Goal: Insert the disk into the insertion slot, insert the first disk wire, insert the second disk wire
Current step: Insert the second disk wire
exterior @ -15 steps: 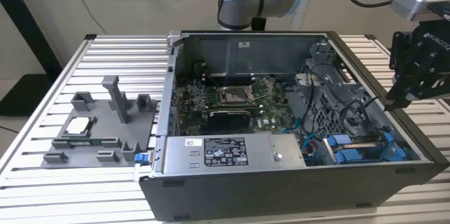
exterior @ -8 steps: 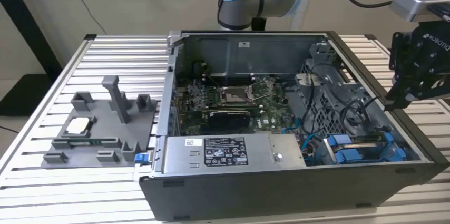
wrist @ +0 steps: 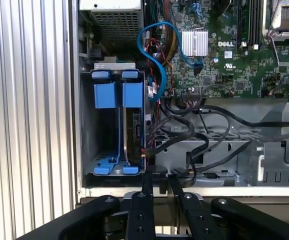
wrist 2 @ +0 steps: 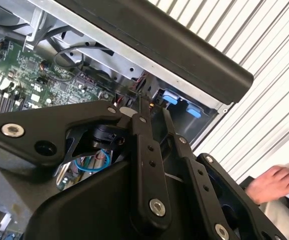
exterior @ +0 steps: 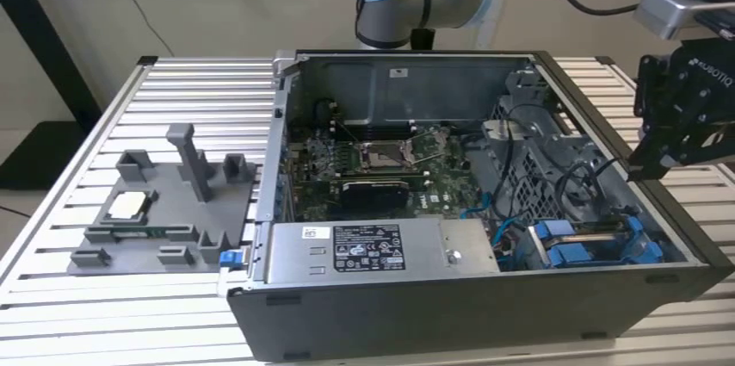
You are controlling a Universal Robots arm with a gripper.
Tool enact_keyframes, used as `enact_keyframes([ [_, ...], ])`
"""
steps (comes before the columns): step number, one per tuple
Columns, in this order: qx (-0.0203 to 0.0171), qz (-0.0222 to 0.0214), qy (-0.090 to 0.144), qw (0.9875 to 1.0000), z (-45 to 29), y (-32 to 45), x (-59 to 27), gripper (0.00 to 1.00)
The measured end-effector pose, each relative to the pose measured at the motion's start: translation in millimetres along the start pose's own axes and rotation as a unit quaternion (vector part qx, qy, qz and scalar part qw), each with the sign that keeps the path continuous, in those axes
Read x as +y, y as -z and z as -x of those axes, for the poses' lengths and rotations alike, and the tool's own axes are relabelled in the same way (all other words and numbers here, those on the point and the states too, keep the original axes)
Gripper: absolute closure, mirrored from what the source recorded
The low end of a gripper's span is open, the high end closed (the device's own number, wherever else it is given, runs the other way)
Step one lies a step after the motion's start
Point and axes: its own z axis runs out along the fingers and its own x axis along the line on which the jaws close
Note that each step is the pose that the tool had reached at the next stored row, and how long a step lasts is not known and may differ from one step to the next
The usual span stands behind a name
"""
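Observation:
The disk [wrist: 134,131] stands on edge in its blue carrier [wrist: 118,95] inside the grey insertion slot [wrist: 87,125], at the case's near corner on the exterior view's right [exterior: 586,245]. The carrier's blue tabs [wrist 2: 170,96] show past the case wall. A blue wire [wrist: 157,60] loops from the board down to the slot's side, and black wires [wrist: 204,131] lie bundled beside it. I cannot tell whether any wire is plugged into the disk. My gripper [wrist: 160,176] [exterior: 645,168] [wrist 2: 153,116] hovers over the case's outer wall just outside the slot, its fingers narrowly open with nothing between them.
The open computer case [exterior: 460,319] lies on a slatted metal table [exterior: 69,297]. A label-stickered power-supply box [exterior: 367,250] and the green motherboard [exterior: 379,164] sit inside. A grey parts fixture [exterior: 161,211] is on the exterior view's left. A person's hand [wrist 2: 277,182] rests beyond the table edge.

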Motion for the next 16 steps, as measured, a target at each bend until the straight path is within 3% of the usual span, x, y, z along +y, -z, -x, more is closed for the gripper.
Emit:
enact_keyframes([
  [13,-0.0003,0.0000,0.000,1.0000,0.0,-2.7,0.0,0.73],
  [16,-0.0048,0.0001,0.000,1.0000,0.0,-5.2,0.1,0.73],
])
